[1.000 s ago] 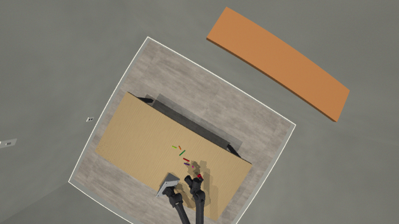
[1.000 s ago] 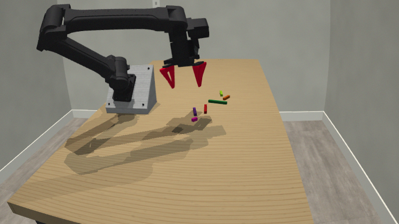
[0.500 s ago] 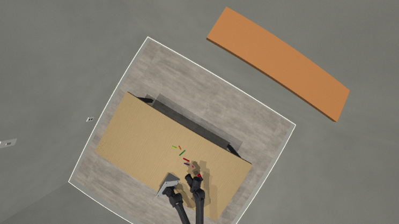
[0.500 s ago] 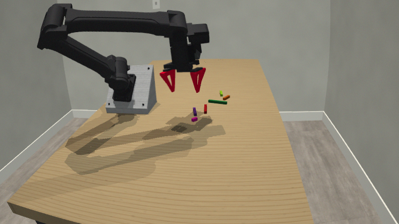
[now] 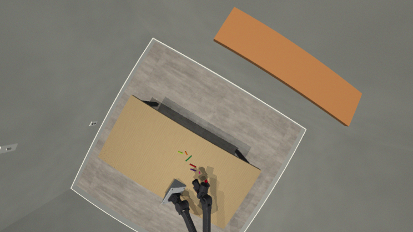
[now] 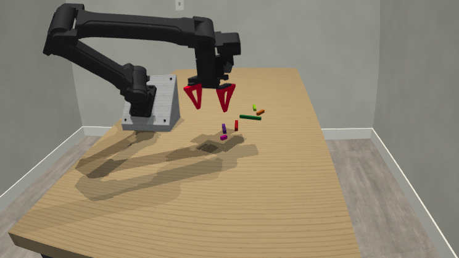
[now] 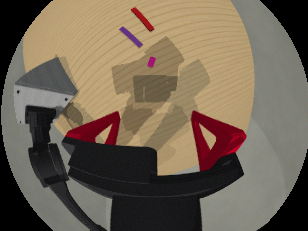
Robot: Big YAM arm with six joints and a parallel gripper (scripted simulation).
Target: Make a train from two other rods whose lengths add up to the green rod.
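My gripper (image 6: pixel 211 110) (image 7: pixel 155 114) is open and empty, high above the table. The short magenta rod (image 5: pixel 199 172) (image 6: pixel 223 137) (image 7: pixel 151 62) lies near one end of the purple rod (image 5: pixel 193 170) (image 6: pixel 224 128) (image 7: pixel 131 37), apart from it and turned differently. The red rod (image 5: pixel 192 165) (image 6: pixel 236 125) (image 7: pixel 142 19) lies beside the purple rod with a gap. The green rod (image 5: pixel 188 158) (image 6: pixel 250 117) lies farther off. The orange rod (image 5: pixel 186 152) (image 6: pixel 260 112) and the lime rod (image 5: pixel 180 152) (image 6: pixel 254 107) lie beyond it, apart. All rods lie flat.
The arm's grey wedge base (image 5: pixel 173 191) (image 6: pixel 152 124) (image 7: pixel 42 91) stands at the table's edge, on the purple rod's side. The wooden table (image 5: pixel 137 131) (image 6: pixel 271 190) carries the arm's shadows around the magenta rod. An orange panel (image 5: pixel 289 61) is far from the table.
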